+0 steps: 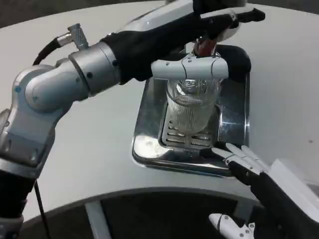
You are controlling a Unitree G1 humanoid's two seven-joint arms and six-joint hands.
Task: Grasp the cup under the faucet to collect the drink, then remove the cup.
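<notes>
A clear ribbed cup (192,107) stands upright on the slotted grate (187,138) of a metal drip tray (149,147), below a red faucet (204,47). My left hand (209,25) reaches in from the left over the cup. One of its white fingers (192,68) lies across the front of the cup's upper part, but the hand is open and does not grip the cup. Whether liquid is in the cup is hard to tell. My right hand (243,162) is at the tray's front right corner, fingers spread and straight, holding nothing.
The black dispenser body (238,57) rises behind the tray. My left forearm (94,69) crosses the table's left side above the surface. The white table's curved front edge (124,191) runs just below the tray.
</notes>
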